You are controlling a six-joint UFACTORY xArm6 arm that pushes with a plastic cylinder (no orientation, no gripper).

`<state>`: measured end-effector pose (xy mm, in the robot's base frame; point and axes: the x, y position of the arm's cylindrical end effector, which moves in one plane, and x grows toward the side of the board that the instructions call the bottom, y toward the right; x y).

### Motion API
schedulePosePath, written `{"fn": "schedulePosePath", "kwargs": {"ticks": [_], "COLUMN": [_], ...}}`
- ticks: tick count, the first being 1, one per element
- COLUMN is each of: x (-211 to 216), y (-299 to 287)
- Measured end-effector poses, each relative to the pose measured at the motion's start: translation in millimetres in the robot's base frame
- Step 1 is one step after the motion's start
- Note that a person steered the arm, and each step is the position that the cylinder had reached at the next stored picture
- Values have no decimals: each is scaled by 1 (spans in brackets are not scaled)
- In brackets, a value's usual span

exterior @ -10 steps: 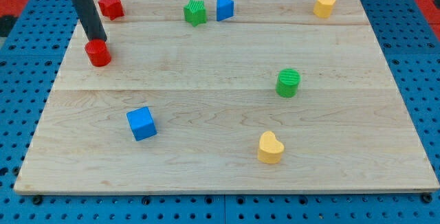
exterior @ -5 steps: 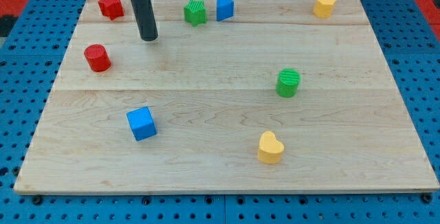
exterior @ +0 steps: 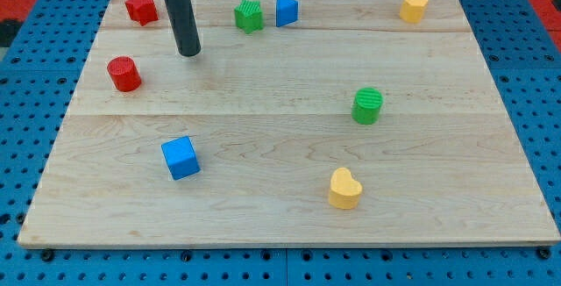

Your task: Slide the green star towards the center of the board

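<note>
My tip (exterior: 189,53) rests on the board (exterior: 263,207) in the upper left of the frame, touching no block; the rod has no jaws, so it grasps nothing. The green star (exterior: 249,15) lies up and to the right of my tip, near the board's top edge and clearly apart from it. Just to the star's right sits the blue triangle (exterior: 286,10). The red star (exterior: 141,8) is in the top-left corner, up and left of my tip, and the red cylinder (exterior: 124,74) lies to the lower left of my tip. The blue cube (exterior: 181,157) is in the lower left. The green cylinder (exterior: 367,105) stands right of centre, the yellow heart (exterior: 344,189) below it, and another yellow block (exterior: 414,7) at the top right.
</note>
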<state>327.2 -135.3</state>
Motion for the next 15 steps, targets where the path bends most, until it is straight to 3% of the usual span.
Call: {"fn": "schedulePosePath", "kwargs": {"ticks": [5,10,13,15], "x": [19,-89,-127,-123], "y": [2,16,60,83]}}
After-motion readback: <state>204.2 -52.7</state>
